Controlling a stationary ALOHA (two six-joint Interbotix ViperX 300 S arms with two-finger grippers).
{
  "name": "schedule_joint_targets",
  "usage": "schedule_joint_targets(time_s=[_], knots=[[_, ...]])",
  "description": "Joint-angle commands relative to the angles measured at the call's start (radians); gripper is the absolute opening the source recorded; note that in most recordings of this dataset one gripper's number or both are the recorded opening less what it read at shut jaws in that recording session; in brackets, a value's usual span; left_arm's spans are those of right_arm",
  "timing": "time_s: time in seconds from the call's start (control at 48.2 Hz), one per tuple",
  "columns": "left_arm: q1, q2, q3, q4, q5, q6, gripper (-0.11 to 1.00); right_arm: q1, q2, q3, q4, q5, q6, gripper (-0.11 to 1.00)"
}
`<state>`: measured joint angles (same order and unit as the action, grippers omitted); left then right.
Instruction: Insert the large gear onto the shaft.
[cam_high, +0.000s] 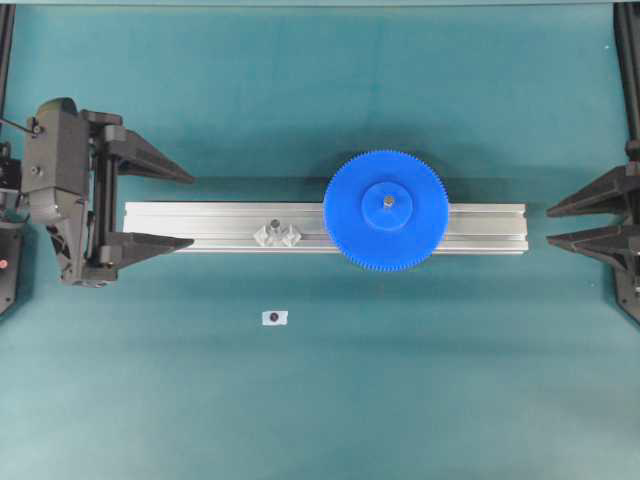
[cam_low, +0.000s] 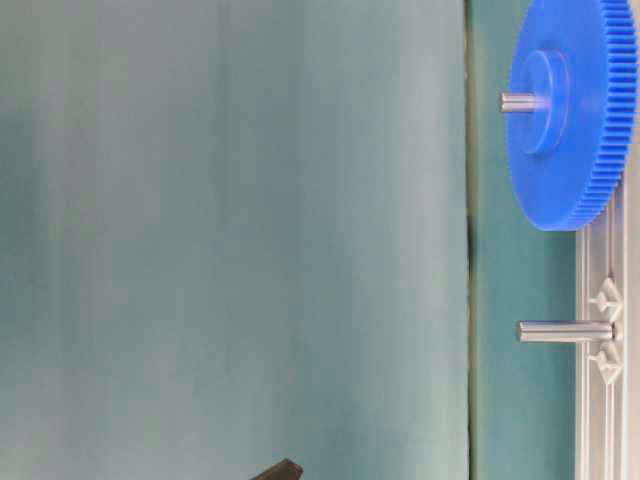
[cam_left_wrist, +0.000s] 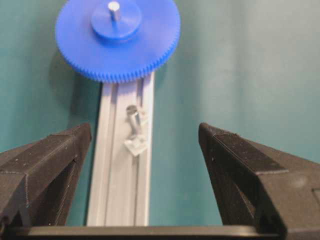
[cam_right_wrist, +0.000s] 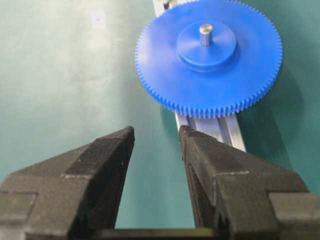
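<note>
The large bright-blue plastic toothed gear (cam_high: 386, 211) lies flat on the long silver aluminium slotted rail (cam_high: 220, 227), right of the rail's middle in the overhead view, its disc overhanging both long edges of the rail. The thin grey metal shaft (cam_high: 387, 202) stands through the hole in the gear's raised round hub, with its tip showing above the hub in both wrist views. A second grey metal pin (cam_high: 274, 226) on a clear faceted base stands upright in the rail to the left of the gear, apart from it and bare. The rail rests on the teal worktop (cam_high: 320, 100), and a small white tag with a dark spot (cam_high: 275, 317) lies on the worktop below the rail. The left tool (cam_high: 180, 210) stands at the rail's left end with its black fingers (cam_left_wrist: 47, 160) spread wide, one either side of the rail, holding nothing. The right tool (cam_high: 556, 226) stands just off the rail's right end, its fingers parted by a narrower gap, also empty, well apart from the gear
</note>
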<state>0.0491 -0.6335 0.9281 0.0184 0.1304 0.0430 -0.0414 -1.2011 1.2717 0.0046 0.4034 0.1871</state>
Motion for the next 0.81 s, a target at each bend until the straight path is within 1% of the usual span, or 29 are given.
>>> schedule_joint_targets(time_s=[0.0, 0.789], knots=[[-0.002, -0.006, -0.014, 0.003, -0.009, 0.0, 0.87, -0.002, 0.006, -0.012, 0.0, -0.011, 0.009, 0.5], [-0.002, 0.003, 0.0, 0.003, -0.011, -0.006, 0.87, -0.002, 0.006, -0.005, 0.0, -0.009, 0.009, 0.5]])
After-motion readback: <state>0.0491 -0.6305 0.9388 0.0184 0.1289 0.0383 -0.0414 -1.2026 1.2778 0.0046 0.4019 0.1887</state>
